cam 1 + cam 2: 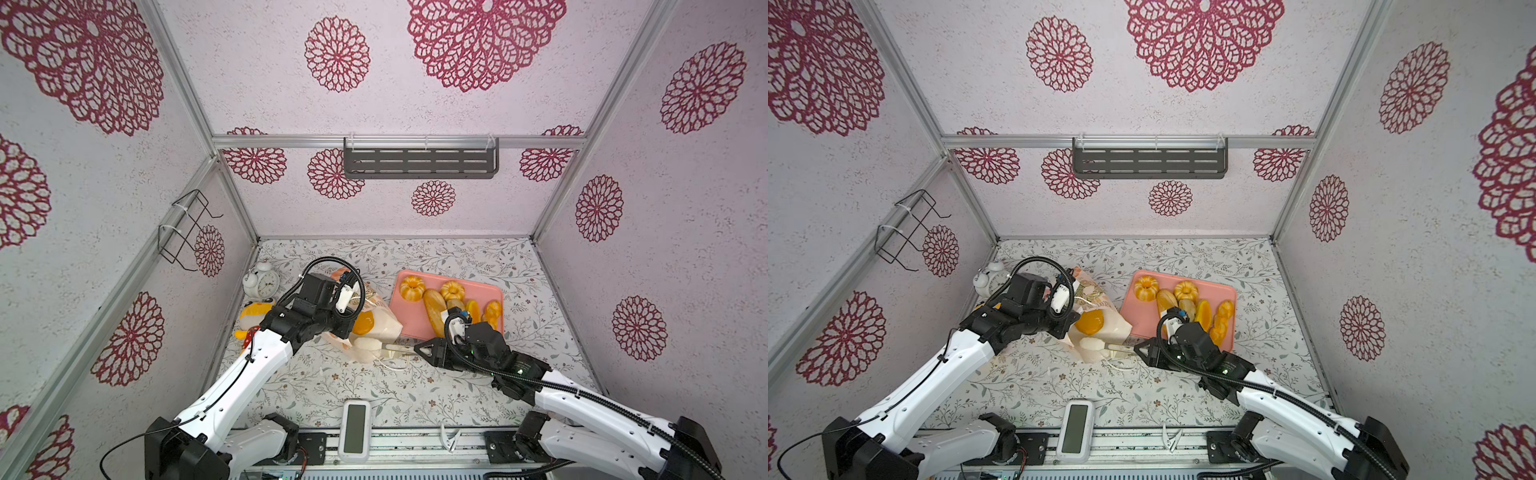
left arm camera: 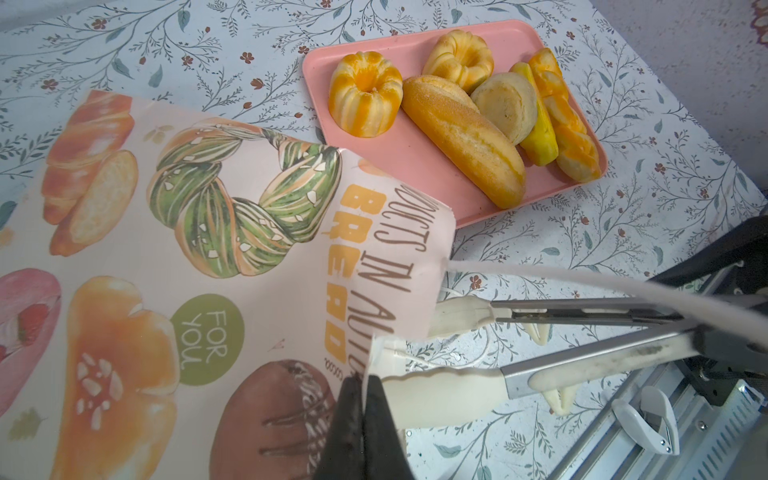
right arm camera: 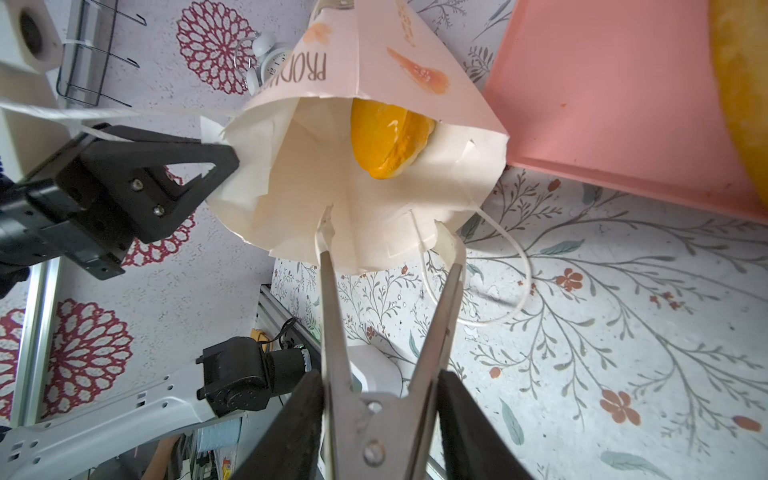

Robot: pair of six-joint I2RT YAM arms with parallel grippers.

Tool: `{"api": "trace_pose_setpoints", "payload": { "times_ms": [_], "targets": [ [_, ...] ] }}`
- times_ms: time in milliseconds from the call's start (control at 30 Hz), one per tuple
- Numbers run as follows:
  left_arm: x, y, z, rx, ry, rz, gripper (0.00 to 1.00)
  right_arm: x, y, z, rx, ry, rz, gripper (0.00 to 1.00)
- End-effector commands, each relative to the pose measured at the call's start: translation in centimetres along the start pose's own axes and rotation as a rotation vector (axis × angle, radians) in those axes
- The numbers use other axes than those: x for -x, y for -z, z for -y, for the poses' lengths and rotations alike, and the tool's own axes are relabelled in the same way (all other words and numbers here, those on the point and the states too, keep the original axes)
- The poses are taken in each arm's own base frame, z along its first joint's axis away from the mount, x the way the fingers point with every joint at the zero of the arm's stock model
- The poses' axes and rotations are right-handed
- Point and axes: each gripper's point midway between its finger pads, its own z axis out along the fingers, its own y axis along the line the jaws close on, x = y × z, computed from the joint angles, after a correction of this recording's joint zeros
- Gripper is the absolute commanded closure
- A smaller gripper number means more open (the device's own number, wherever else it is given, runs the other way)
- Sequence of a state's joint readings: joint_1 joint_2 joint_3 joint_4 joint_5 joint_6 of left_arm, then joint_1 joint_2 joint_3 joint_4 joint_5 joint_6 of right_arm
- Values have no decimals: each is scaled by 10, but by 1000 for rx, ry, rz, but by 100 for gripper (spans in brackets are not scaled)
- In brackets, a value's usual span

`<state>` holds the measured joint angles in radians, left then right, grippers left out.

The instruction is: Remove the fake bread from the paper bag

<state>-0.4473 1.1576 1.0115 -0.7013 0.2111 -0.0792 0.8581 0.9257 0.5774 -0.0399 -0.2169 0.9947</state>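
Fake bread, glossy orange, sits inside paper bag; left gripper pinches rim, right gripper clasps tongs.

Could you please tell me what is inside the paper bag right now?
One glossy orange bread lies inside the paper bag, visible through its open mouth, beyond the tongs' tips. Paper hides the depth behind it, so more bread cannot be ruled out.

Inside the paper bag, its folded wall hid part of one orange fake bread. Beside the bag, the pink tray ran off the right wrist view's edge. The tongs at the bag's mouth were cut off at their handle end. Across the bag from the tray, the left arm covered most of a yellow plush toy.
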Motion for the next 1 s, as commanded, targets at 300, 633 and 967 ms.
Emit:
{"api": "trace_pose_setpoints", "payload": {
  "times_ms": [300,633,967],
  "targets": [
    [2,3,3,-5,2,15,100,33,-15,-9,73,-33,116,58],
    [4,-1,4,-8,8,15,100,8,-25,44,-53,-11,79,53],
    [7,-5,2,3,1,11,100,-19,21,55,41,409,144,12]
  ]
}}
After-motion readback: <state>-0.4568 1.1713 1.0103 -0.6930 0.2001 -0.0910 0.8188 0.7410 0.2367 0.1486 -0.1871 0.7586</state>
